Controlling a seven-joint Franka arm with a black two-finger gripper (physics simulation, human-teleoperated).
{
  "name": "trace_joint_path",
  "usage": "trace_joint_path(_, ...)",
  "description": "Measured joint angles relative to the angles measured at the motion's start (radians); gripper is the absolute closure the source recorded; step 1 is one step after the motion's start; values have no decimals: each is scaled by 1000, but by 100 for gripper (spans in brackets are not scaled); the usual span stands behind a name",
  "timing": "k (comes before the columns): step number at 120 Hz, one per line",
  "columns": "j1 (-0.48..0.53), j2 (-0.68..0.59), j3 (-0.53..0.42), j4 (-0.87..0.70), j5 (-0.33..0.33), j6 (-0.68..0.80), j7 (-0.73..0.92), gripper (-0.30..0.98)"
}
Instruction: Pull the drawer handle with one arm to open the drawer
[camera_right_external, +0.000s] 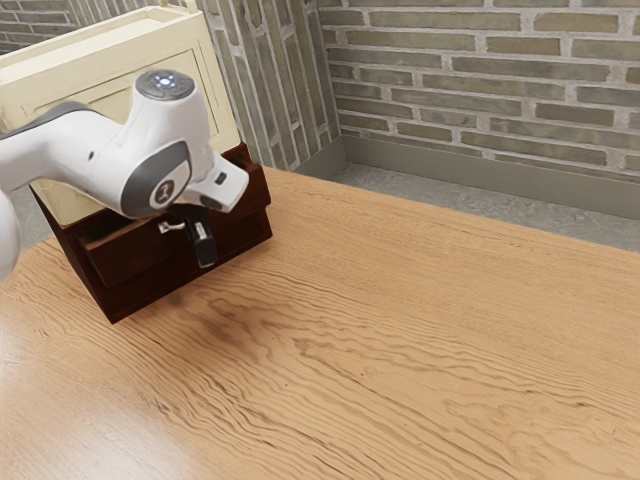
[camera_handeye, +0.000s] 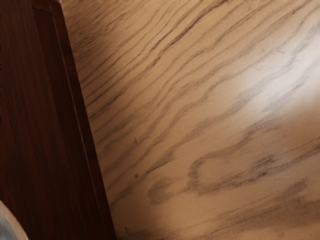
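Facing outward, drawer (camera_right_external: 130, 258) level lengthwise

Some room (brick wall (camera_right_external: 480, 90), wooden table (camera_right_external: 400, 350))

My arm (camera_right_external: 70, 155) comes in from the exterior view's left and bends at the wrist (camera_right_external: 165, 135), its round cap (camera_right_external: 165, 84) facing up. Below that, my hand (camera_right_external: 224, 186) sits tilted, with my gripper (camera_right_external: 206, 258) pointing downward.
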Motion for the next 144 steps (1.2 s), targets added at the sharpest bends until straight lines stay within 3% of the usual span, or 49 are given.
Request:
trace_joint_path(109,-169,-192,6,-228,7,0,-6,0)
trace_joint_path(144,-179,-230,7,-244,8,-4,-12,8)
